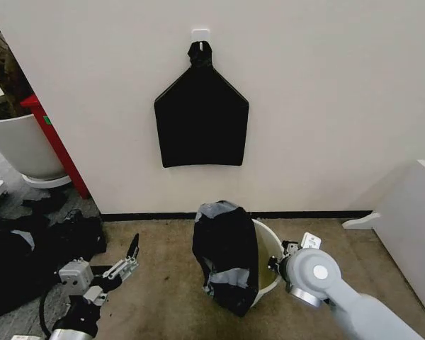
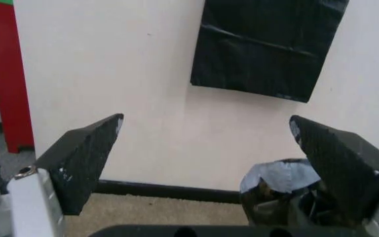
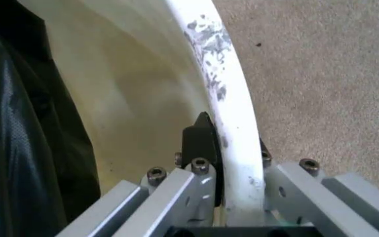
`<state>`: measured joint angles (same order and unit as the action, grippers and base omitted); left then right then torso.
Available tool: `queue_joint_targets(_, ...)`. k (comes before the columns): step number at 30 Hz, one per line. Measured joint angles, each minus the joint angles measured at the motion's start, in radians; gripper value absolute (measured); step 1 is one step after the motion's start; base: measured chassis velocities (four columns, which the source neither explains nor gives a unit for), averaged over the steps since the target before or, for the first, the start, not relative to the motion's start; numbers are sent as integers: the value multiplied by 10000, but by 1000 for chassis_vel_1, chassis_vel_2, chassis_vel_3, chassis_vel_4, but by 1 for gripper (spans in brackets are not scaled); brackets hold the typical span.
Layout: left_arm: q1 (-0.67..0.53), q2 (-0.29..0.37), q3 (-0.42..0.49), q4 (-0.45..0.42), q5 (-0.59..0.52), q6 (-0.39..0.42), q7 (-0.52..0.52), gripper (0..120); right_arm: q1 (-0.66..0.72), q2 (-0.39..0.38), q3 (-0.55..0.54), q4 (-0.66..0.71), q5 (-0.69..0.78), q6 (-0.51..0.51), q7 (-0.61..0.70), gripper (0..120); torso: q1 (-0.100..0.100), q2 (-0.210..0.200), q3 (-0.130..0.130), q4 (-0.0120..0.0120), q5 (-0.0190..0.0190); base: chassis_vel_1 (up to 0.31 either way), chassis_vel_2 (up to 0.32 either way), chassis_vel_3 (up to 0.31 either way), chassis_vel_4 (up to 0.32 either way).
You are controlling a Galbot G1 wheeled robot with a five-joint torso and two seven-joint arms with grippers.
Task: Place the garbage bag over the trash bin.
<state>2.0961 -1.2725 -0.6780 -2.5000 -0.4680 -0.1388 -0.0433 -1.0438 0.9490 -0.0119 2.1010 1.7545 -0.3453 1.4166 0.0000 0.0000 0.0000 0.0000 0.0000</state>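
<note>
The crinkled, glossy black garbage bag (image 1: 227, 255) drapes over the left side of the tilted cream-white round trash bin (image 1: 268, 258) on the carpeted floor (image 1: 163, 283), the right hand (image 3: 232, 148) clamped on the bin's smooth rim, the left hand (image 1: 125, 262) wide open and empty nearby.

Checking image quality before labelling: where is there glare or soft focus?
Head view: even light, grey sheen on the garbage bag. Left wrist view: left tool fingers soft, wall bag sharper. Right wrist view: trash bin rim clear in the right tool.
</note>
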Motion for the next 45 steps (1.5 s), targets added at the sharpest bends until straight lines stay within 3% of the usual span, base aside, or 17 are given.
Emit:
queue_joint_targets(15, 43, -65, 28, 1, 70, -85, 41, 100, -30, 476, -318, -536, -791, 46, -102, 0, 0, 0, 0, -1, -2, 0, 0, 0, 0)
queue_joint_targets(23, 52, -74, 24, 0, 59, -95, 42, 100, -75, 418, -383, -370, -769, 48, -184, 27, 0, 0, 1, 1, 2, 0, 0, 0, 0)
queue_joint_targets(28, 22, -57, 19, 1, 45, -106, 42, 100, -255, 72, -108, -13, -698, -17, -341, 49, 0, 0, 0, 0, 1, 0, 0, 0, 0)
queue_joint_targets(35, 33, 104, -20, 1, -27, -96, -9, 100, -523, -342, 38, 369, -995, -201, -595, 69, 0, 0, 1, 0, 1, 0, 0, 0, 0)
queue_joint_targets(40, -51, 688, -360, 0, -519, 175, -233, 100, -1024, -919, 649, 1592, -1524, -449, -846, 91, 0, 1, 0, -1, -2, 0, 0, 0, 0)
queue_joint_targets(45, -272, 1661, -753, 0, -1168, 474, -498, 100, -1417, -1466, 938, 2875, -2291, -586, -1016, 100, 0, 0, 0, 0, 0, 0, 0, 0, 0)
